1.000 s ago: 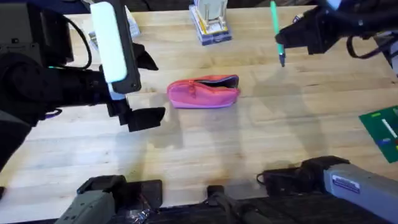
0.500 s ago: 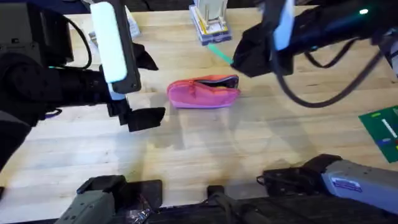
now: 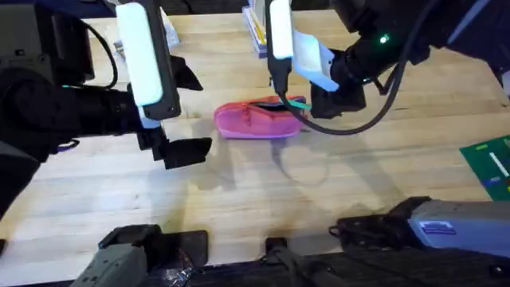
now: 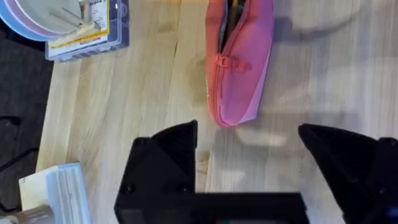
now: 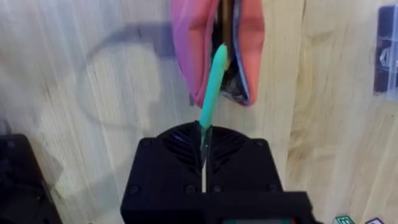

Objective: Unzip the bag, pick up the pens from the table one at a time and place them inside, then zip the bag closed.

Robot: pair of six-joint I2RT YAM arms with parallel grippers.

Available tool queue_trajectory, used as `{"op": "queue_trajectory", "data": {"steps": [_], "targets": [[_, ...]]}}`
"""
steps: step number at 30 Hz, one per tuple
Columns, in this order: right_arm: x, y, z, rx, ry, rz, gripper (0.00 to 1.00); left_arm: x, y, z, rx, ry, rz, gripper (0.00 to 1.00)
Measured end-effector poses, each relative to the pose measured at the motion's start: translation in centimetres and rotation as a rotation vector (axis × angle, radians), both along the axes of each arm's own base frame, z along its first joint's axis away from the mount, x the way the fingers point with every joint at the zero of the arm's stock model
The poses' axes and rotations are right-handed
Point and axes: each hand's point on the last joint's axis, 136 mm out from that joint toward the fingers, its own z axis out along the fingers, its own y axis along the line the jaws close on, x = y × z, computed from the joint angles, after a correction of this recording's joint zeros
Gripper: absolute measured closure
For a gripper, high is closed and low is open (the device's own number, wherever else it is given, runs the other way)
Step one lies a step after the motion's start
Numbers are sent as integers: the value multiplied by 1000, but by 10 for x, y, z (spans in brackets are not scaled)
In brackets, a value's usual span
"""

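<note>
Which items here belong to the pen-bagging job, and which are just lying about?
Job:
- pink bag, unzipped
- green pen, held by the right gripper, tip at the bag's opening
- left gripper, open, beside the bag

Lying about:
- clear plastic box
- green card at the table edge

The right arm has swung in from the far right side of the table and now reaches across to the bag point(image 3: 260, 119). A second ago its right gripper point(image 5: 204, 144) held the green pen point(image 5: 212, 84) upright, well off to the side of the bag; half a second ago it carried the pen tilted, just behind it. Now the gripper sits just beside the bag's open end, jaws closed on the pen, whose tip pokes into the unzipped mouth straight ahead.
</note>
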Motion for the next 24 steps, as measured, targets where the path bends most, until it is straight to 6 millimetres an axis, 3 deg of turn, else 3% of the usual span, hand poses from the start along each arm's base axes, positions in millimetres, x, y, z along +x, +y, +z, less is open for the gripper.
{"op": "queue_trajectory", "data": {"steps": [11,24], "targets": [[8,-17,-28,-152,43,54,970,0,0,0,0,0,0,7],[27,-8,-49,-179,19,128,970,0,0,0,0,0,0,6]]}}
